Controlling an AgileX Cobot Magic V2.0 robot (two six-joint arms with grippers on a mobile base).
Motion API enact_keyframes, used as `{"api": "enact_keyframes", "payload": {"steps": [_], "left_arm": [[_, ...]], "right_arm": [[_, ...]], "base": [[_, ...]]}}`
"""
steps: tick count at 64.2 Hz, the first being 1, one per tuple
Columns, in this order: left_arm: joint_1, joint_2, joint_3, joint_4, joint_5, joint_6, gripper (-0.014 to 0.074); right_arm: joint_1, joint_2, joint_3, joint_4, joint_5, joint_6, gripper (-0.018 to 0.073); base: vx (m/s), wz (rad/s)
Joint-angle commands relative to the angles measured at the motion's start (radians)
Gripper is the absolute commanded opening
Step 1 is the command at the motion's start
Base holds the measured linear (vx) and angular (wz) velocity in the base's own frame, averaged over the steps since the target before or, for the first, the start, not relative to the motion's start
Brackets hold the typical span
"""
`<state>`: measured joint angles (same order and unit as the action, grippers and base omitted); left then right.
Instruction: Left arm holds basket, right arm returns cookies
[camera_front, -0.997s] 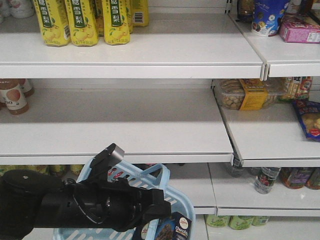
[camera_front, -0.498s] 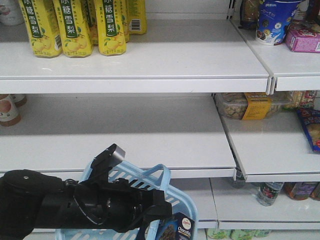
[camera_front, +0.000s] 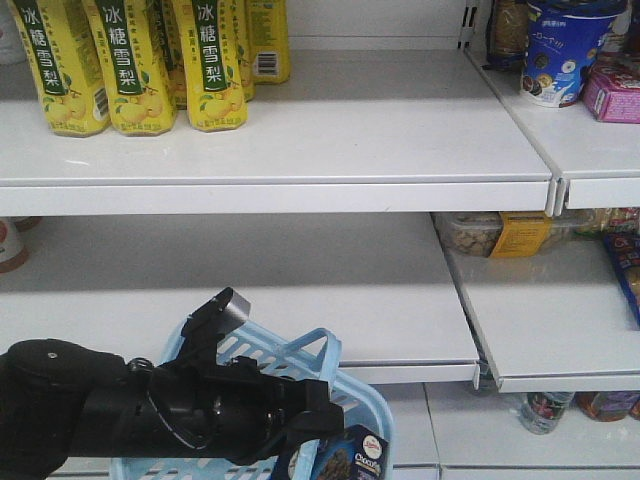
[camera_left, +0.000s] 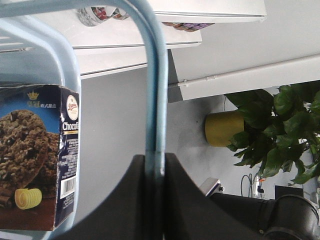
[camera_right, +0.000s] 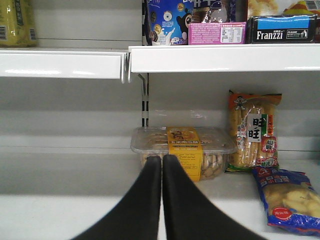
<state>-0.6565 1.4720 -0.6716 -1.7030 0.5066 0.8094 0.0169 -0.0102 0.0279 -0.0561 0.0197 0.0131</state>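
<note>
Ahead, the white counter (camera_front: 380, 120) runs in tiers across the whole front view, its upper board carrying yellow bottles (camera_front: 130, 60) at the left and a blue tub (camera_front: 560, 50) at the right, while the middle board (camera_front: 300, 290) lies mostly bare in front of me. My left arm (camera_front: 120, 420) fills the lower left corner of that view, black and bulky, reaching right towards the basket (camera_front: 262, 352), which hangs below the edge of the middle board. The cookies (camera_front: 350, 455) stand upright inside the basket at its right end, against the wall, with the box's face turned outward. From the left wrist I see the same box behind the basket's rim, cookie picture and barcode showing. My left end effector (camera_left: 155, 160) is clamped narrow on one handle (camera_left: 155, 75) of the basket, the thin blue loop rising straight up out from between the jaws. My right end effector (camera_right: 161, 159) has its two fingers pressed together with nothing between them. It points at a clear tray (camera_right: 182, 150) with a yellow label on the counter's right bay. I cannot tell how near it is to the tray. A striped snack bag (camera_right: 252, 132) stands just right of the tray, and a blue packet (camera_right: 290, 200) lies nearer me.
</note>
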Motion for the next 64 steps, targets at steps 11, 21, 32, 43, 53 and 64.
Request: {"api": "enact_keyframes", "payload": {"steps": [11, 21, 32, 43, 53, 64], "left_arm": [[-0.001, -0.041, -0.030, -0.054, 0.043, 0.007, -0.0006], [-0.001, -0.041, -0.030, -0.054, 0.043, 0.007, -0.0006], [-0.001, -0.041, -0.030, -0.054, 0.043, 0.007, -0.0006], [-0.001, -0.041, -0.030, -0.054, 0.043, 0.007, -0.0006], [-0.001, -0.041, -0.030, -0.054, 0.043, 0.007, -0.0006], [-0.001, -0.041, -0.030, -0.054, 0.043, 0.007, -0.0006]], "right_arm": [[-0.005, -0.012, 0.003, -0.001, -0.073, -0.004, -0.0008], [-0.005, -0.012, 0.003, -0.001, -0.076, -0.004, -0.0008], [-0.005, -0.012, 0.003, -0.001, -0.076, -0.004, -0.0008], [-0.005, -0.012, 0.003, -0.001, -0.076, -0.004, -0.0008], [-0.005, -0.012, 0.003, -0.001, -0.076, -0.004, -0.0008], [-0.005, -0.012, 0.003, -0.001, -0.076, -0.004, -0.0008]], "base": [[0.06, 0.00], [0.05, 0.01], [0.05, 0.02], [0.05, 0.01], [0.04, 0.02], [0.01, 0.02]]}}
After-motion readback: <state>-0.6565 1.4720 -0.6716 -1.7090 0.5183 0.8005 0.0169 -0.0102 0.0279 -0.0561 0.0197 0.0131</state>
